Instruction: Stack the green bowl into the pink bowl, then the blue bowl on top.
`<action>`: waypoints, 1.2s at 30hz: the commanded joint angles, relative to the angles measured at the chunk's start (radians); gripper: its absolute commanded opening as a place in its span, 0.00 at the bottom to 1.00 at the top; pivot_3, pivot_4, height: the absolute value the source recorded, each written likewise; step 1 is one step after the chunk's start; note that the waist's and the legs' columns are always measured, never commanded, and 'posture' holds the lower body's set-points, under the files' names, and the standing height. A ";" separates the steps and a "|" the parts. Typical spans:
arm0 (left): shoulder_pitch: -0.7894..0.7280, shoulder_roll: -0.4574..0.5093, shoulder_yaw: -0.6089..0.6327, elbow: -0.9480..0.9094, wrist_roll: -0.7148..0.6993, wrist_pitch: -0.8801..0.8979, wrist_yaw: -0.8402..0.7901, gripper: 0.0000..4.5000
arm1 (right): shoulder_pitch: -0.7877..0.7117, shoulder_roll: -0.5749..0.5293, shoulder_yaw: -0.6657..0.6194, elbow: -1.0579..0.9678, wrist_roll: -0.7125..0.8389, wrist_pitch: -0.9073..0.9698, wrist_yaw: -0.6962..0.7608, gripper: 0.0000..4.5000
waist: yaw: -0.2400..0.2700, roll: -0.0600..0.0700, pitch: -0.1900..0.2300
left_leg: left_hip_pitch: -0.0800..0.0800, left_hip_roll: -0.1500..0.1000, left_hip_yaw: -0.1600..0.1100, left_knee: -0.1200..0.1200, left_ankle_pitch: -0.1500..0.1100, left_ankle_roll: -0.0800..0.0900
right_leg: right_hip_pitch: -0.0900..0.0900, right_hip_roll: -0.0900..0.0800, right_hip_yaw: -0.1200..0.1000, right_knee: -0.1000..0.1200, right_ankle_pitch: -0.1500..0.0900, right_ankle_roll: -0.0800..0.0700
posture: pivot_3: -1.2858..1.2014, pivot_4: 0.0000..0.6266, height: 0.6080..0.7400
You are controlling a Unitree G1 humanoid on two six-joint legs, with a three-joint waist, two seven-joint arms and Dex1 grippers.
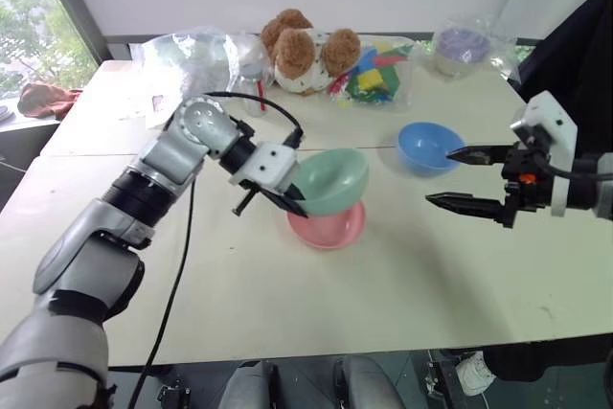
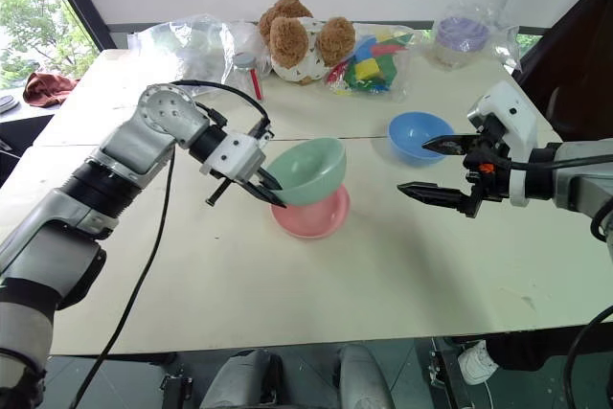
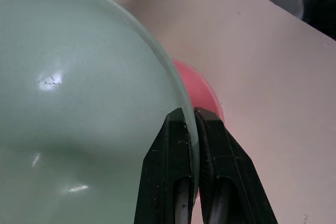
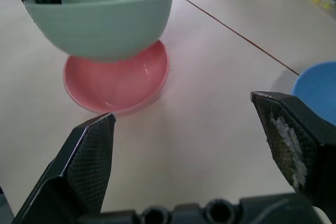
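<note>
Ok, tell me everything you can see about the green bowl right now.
The green bowl is a small, round, pale mint piece of smooth, glossy plastic, plain and empty. The left end effector is shut on its rim, holding it tilted in the air just above the pink bowl. From the right wrist view it looks clear of the pink bowl.

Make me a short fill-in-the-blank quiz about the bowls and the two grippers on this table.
1. The left gripper is shut on the rim of the ____ bowl.
2. That bowl hangs tilted just above the ____ bowl.
3. The right gripper is ____ and holds nothing.
4. The blue bowl rests on the ____.

Missing words: green; pink; open; table
</note>
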 commanded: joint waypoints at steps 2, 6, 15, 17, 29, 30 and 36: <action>-0.044 -0.018 -0.034 0.024 -0.002 -0.040 -0.003 0.08 | 0.024 -0.018 -0.073 -0.052 0.030 0.014 -0.030 1.00 | 0.002 0.000 0.000 | 0.000 0.000 0.000 0.000 0.000 0.000 | 0.000 0.000 0.000 0.000 0.000 0.000 | 0.52 0.24 1.00; -0.047 -0.034 -0.056 0.040 -0.005 -0.034 -0.003 0.44 | 0.046 -0.022 -0.088 -0.069 0.044 0.022 -0.047 1.00 | 0.003 0.000 0.000 | 0.000 -0.001 0.000 0.001 0.000 0.000 | 0.000 0.000 0.000 0.000 0.000 0.000 | 0.52 0.24 1.00; -0.073 -0.016 0.156 0.009 -0.146 0.267 0.010 0.98 | 0.040 -0.029 -0.032 -0.019 0.010 -0.025 -0.069 1.00 | -0.001 0.000 0.000 | 0.000 0.000 0.000 0.001 0.000 0.000 | 0.000 0.000 0.000 0.000 0.000 0.000 | 0.52 0.24 1.00; -0.066 0.012 0.245 -0.008 -0.180 0.391 0.041 0.98 | 0.010 -0.023 0.025 0.018 -0.031 -0.054 -0.090 1.00 | -0.005 0.000 0.000 | 0.000 0.000 0.000 0.001 0.000 0.000 | 0.000 0.001 0.000 0.000 0.000 0.000 | 0.52 0.24 1.00; 0.416 0.266 0.702 -0.460 -0.354 0.876 0.341 0.98 | -0.450 0.244 0.557 0.758 -0.507 -0.398 -0.137 1.00 | -0.024 0.000 0.001 | 0.000 0.001 0.000 0.000 0.002 -0.003 | -0.001 -0.001 0.002 0.001 0.000 0.000 | 0.52 0.24 1.00; 0.462 0.278 0.737 -0.497 -0.366 0.895 0.362 0.98 | -0.489 0.276 0.583 0.855 -0.542 -0.447 -0.130 1.00 | -0.021 0.000 0.001 | 0.000 0.001 0.000 0.000 0.002 -0.004 | -0.001 -0.001 0.001 0.001 0.000 0.000 | 0.52 0.24 1.00; 0.657 0.305 0.876 -0.656 -0.407 0.955 0.455 1.00 | -0.650 0.401 0.645 1.274 -0.676 -0.655 -0.087 0.87 | -0.009 0.000 0.001 | 0.000 0.000 0.001 -0.001 0.004 -0.008 | -0.001 -0.002 0.002 -0.001 0.000 0.000 | 0.52 0.24 1.00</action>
